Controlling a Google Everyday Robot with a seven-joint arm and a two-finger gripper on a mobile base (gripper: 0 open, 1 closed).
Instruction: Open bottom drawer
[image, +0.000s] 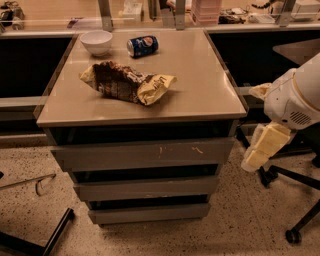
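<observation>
The counter (200, 85) is a tan-topped cabinet seen from the front and above, with three gray drawers stacked beneath its front edge. The bottom drawer (150, 213) is the lowest and narrowest-looking front, plain and flat, just above the speckled floor (165, 240). It lies tucked in under the middle drawer (145, 190) with a dark gap between the two, and nothing touches it. Above the middle one sits the top drawer (145, 155), the widest, with pale scratches right of its centre. The gripper (252, 160) hangs off the counter's right side, outside the front right corner and above the level of the top. It is higher than the top drawer and well apart from the bottom drawer. Its pale yellow end points down and toward the cabinet, in air, touching nothing. It is spread wide. The white arm (295, 100) carrying it enters from the right edge of the view. On the counter, a white bowl (96, 41) stands near the back left corner, and a blue can (142, 45) lies on its side just right of it, along the back edge. A crumpled chip bag (127, 82) lies left of centre, nearer the left edge than the right. Dark chair legs (295, 200) on casters stand on the floor right of the cabinet, behind and below the gripper.
</observation>
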